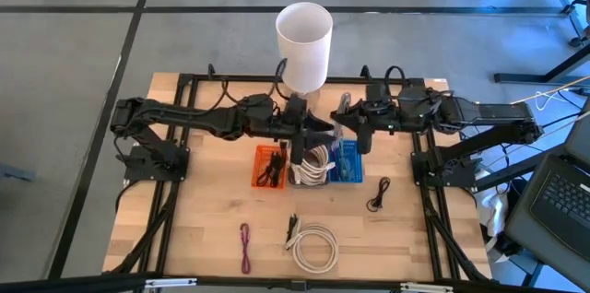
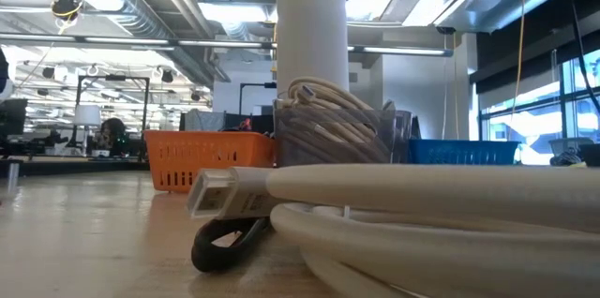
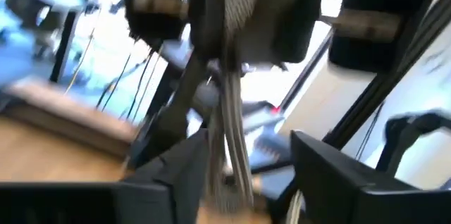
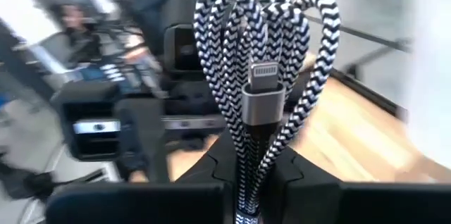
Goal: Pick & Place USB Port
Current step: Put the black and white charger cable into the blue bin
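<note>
A black-and-white braided cable (image 4: 261,48) with a silver plug (image 4: 262,90) is bundled into loops, and my right gripper (image 4: 252,155) is shut on it. In the high view that gripper (image 1: 344,116) hovers above the blue bin (image 1: 350,166). My left gripper (image 1: 304,129) faces it over the clear middle bin (image 1: 312,169). It is open in the left wrist view (image 3: 248,141). The bundle's strands (image 3: 236,132) run down between its fingers. My right gripper pinches the braided bundle (image 4: 246,175) between its two fingers, a little behind the looped end. The loops and the silver plug stick out past the fingertips. The bundle is lifted clear of the bins. My left gripper has the strands between its open fingers; whether they touch I cannot tell.
An orange bin (image 1: 270,166) with dark cables stands left of the clear bin, which holds white cables. On the near table lie a coiled white cable (image 1: 314,245), a small dark cable (image 1: 293,227), a purple cable (image 1: 245,247) and a black cable (image 1: 378,193). A white cylinder (image 1: 304,42) stands above the far edge.
</note>
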Robot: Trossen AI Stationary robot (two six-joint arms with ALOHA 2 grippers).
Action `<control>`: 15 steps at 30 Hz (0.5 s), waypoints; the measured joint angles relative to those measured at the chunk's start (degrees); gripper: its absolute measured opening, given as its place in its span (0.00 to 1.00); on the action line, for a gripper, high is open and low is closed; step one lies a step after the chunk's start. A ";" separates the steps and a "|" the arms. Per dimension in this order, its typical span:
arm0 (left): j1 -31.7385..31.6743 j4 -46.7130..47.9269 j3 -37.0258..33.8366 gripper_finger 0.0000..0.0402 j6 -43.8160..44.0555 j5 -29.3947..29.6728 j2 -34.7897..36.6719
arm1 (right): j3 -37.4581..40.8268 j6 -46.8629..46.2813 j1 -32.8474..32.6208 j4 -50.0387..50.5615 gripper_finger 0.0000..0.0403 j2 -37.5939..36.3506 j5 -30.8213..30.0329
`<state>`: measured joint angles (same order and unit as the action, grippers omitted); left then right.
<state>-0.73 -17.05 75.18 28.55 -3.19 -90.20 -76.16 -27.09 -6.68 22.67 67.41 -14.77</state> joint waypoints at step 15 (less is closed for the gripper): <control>8.62 67.06 0.00 0.56 18.20 46.05 14.49 | 3.79 -26.15 -4.73 26.41 0.06 -5.88 -15.20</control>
<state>7.89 50.01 75.18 46.74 42.86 -75.71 -72.37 -53.24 -11.41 49.08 61.52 -29.97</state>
